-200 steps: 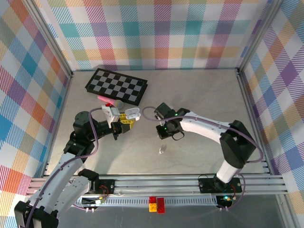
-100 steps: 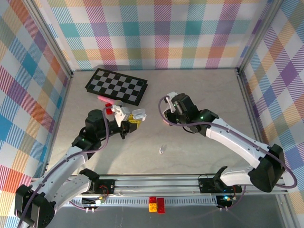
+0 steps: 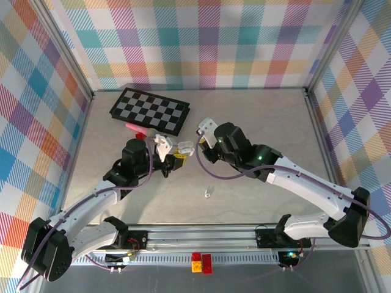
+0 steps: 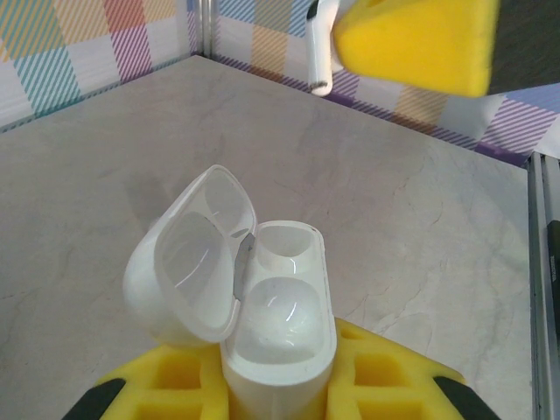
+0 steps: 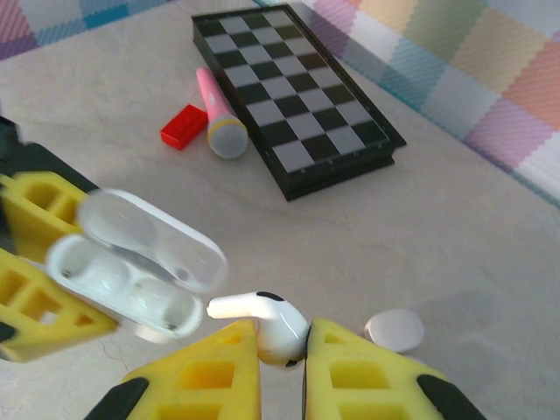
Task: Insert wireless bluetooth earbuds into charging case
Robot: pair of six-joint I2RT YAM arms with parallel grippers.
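Over the last second both arms have drawn together — the right tool (image 5: 282, 339), pinched shut on an earbud (image 5: 261, 313), now hovers just beside the open case (image 4: 278, 325) clamped in the left tool (image 4: 280, 372) — so seating looks next.

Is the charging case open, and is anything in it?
Open, empty: charging case lid swung back, both wells bare; earbud sits in the right claw.

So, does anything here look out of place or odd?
Mostly tidy: the left gripper holds the open charging case, the right gripper an earbud. One small pale thing lies alone on the table, perhaps a stray earbud, too small to tell. Red and yellow bricks sit off the table, past the front rail.
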